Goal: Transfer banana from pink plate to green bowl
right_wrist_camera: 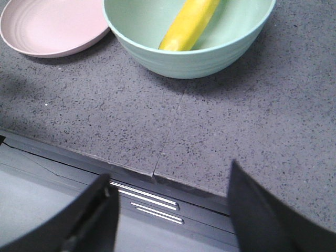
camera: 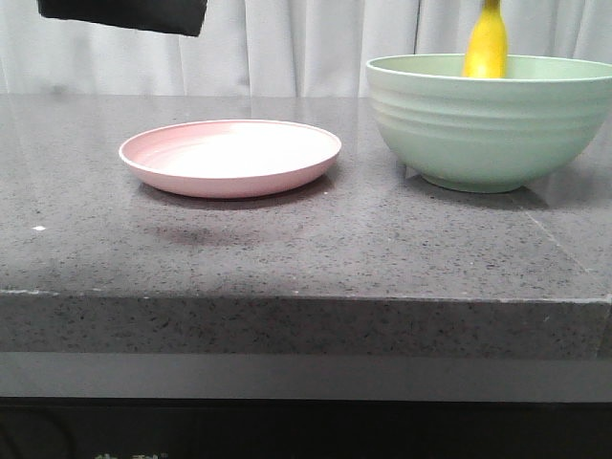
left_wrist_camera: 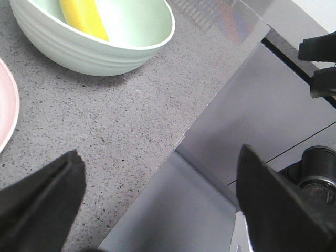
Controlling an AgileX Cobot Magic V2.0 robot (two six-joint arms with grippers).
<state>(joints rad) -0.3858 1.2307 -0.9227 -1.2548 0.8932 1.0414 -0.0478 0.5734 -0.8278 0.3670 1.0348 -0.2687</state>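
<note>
The yellow banana (camera: 488, 43) stands tilted inside the green bowl (camera: 488, 124) at the right of the table, its upper end leaning above the rim. It also shows in the left wrist view (left_wrist_camera: 84, 16) and the right wrist view (right_wrist_camera: 189, 23). The pink plate (camera: 229, 153) to the left of the bowl holds nothing. My left gripper (left_wrist_camera: 159, 157) is open and empty over the table's front edge, well away from the bowl (left_wrist_camera: 94, 52). My right gripper (right_wrist_camera: 169, 176) is open and empty over the front edge, short of the bowl (right_wrist_camera: 194, 63) and plate (right_wrist_camera: 47, 26).
The grey speckled table (camera: 306, 249) ends in a front edge with a grey cabinet face (right_wrist_camera: 157, 210) below it. A black part of an arm (camera: 124, 14) hangs at the top left of the front view. White curtains close the back.
</note>
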